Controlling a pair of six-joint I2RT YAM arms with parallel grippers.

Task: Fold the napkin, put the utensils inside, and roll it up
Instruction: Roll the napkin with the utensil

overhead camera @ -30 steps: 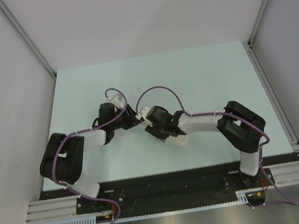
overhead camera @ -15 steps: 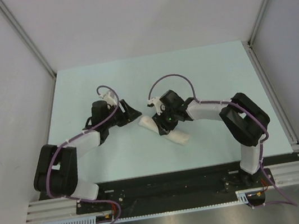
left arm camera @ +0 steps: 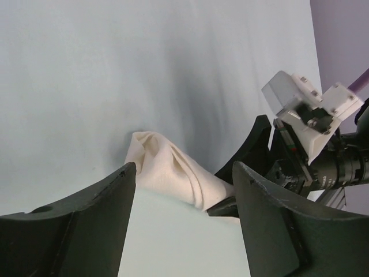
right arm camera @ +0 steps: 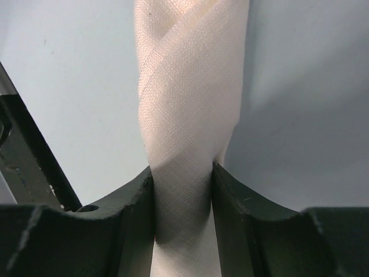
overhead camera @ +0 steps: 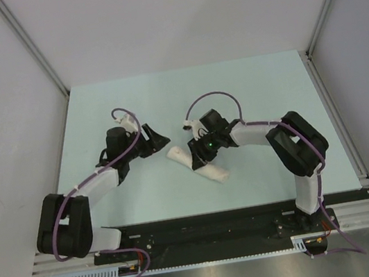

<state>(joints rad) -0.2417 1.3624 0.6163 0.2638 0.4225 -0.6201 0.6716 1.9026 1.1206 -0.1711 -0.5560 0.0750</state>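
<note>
Napkin (right arm camera: 184, 115) rolled up, right gripper (right arm camera: 183, 179) clamped around it, left gripper (left arm camera: 183, 170) wide open, near its end

Left of the napkin (overhead camera: 216, 171), just apart, left gripper (overhead camera: 159, 140); around its middle, right gripper (right arm camera: 183, 187); beneath, table (overhead camera: 246, 86)

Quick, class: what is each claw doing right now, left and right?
Left claw: open, holding nothing.
Right claw: closed on the rolled napkin.
</note>
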